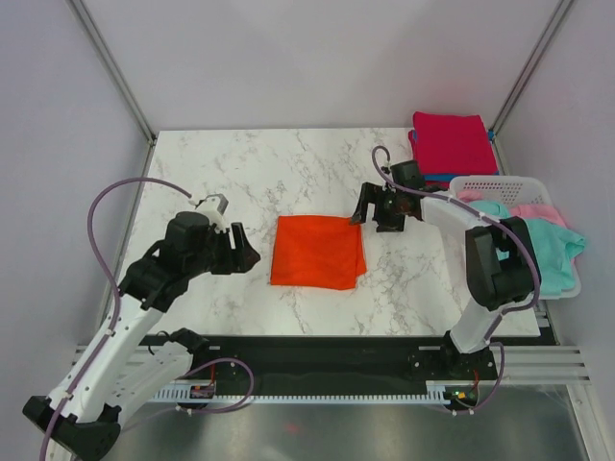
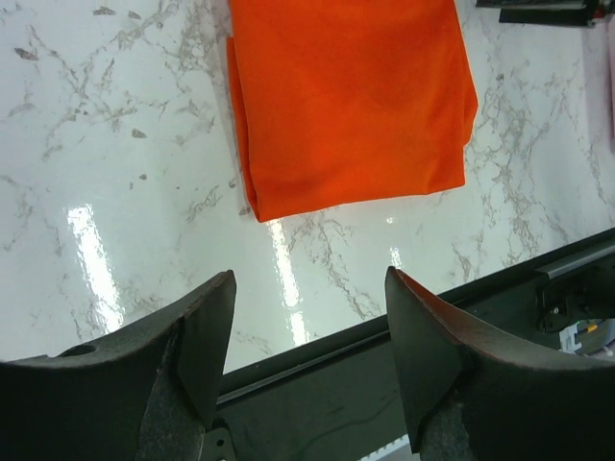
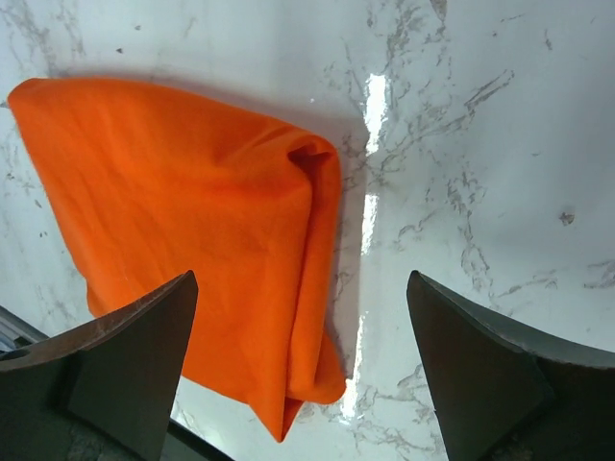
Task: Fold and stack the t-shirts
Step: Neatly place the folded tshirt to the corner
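Two grippers, both wide and empty: left gripper (image 1: 240,252) near orange t-shirt (image 1: 317,252), folded flat on table (image 1: 240,173); right gripper (image 1: 370,206) just beside its far-right corner. Risk imo: pinch catches top layer only, fold flops open en route to magenta stack (image 1: 452,144).

Marble table (image 1: 221,173) bearing orange t-shirt (image 1: 317,252), shirt stack (image 1: 452,142), white basket (image 1: 495,182)

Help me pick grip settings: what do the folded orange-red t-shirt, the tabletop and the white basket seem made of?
Orange-red t-shirt: soft matte fabric, likely cotton; it creases and drapes at the folds.
Tabletop: glossy white marble-look surface, stone or laminate unclear; grey veins, lamp reflections.
Basket: white plastic, probably; thin slotted walls.
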`<move>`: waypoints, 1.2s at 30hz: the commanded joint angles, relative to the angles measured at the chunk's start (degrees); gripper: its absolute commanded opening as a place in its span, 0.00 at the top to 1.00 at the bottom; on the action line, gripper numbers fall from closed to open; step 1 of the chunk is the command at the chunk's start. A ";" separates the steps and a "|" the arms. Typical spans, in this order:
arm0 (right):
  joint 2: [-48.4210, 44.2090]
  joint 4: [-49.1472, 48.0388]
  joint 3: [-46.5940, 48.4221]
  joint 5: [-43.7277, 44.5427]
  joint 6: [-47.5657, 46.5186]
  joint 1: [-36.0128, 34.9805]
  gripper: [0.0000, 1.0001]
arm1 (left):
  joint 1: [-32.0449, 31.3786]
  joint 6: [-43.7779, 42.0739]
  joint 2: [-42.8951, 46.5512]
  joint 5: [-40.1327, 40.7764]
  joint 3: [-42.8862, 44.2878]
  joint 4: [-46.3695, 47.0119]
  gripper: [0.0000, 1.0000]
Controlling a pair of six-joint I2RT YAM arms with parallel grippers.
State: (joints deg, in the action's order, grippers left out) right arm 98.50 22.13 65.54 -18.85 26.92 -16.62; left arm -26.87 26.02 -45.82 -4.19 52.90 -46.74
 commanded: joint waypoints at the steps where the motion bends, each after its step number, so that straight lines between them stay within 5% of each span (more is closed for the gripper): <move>1: 3.01 -5.16 -0.59 -4.35 -0.47 0.80 0.02 | -0.11 -2.64 3.28 2.43 -1.31 2.17 0.29; 9: 10.65 -17.64 -5.95 -10.06 6.30 -2.79 0.03 | -0.20 -2.02 9.43 3.74 -6.85 6.92 0.29; 12: 12.94 -19.84 -6.73 -10.24 8.50 -6.66 0.11 | -0.20 -2.11 9.96 4.01 -6.94 6.93 0.29; 13: 13.12 -21.59 -7.44 -10.68 9.37 -7.10 0.21 | -0.20 -2.20 10.05 4.01 -7.02 7.10 0.29; 14: 12.69 -24.21 -9.62 -10.77 11.64 -7.54 0.42 | -0.20 -2.12 10.14 4.01 -7.03 7.10 0.29; 19: 12.16 -34.23 -15.52 -11.98 16.23 -7.55 0.72 | -0.20 -2.11 11.10 5.68 -7.29 7.10 0.29; 20: 12.42 -36.17 -17.01 -12.95 17.11 -7.46 0.89 | -0.20 -2.11 11.28 5.77 -7.29 7.10 0.29; 21: 12.42 -38.37 -17.72 -13.75 19.03 -7.46 0.95 | -0.20 -2.11 11.37 5.94 -7.38 7.10 0.29; 25: 10.32 -45.24 -18.78 -17.62 20.81 -6.93 1.00 | -0.20 -2.12 11.90 6.21 -7.38 7.19 0.29; 27: 7.68 -41.67 -15.28 -18.59 18.27 -6.06 1.00 | -0.20 -2.11 12.33 6.29 -7.38 7.10 0.29; 31: 4.43 -12.56 1.20 -10.26 -0.40 -4.56 1.00 | -0.20 -2.03 13.48 6.47 -7.47 7.19 0.29; 36: 2.58 6.92 14.69 0.80 -12.93 -0.26 1.00 | -0.20 -2.03 14.01 6.47 -7.64 7.19 0.29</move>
State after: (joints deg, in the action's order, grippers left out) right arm 105.78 13.39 73.14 -26.65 26.41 -19.59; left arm -26.87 25.89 -32.16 1.32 45.56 -41.65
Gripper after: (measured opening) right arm 0.034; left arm 0.709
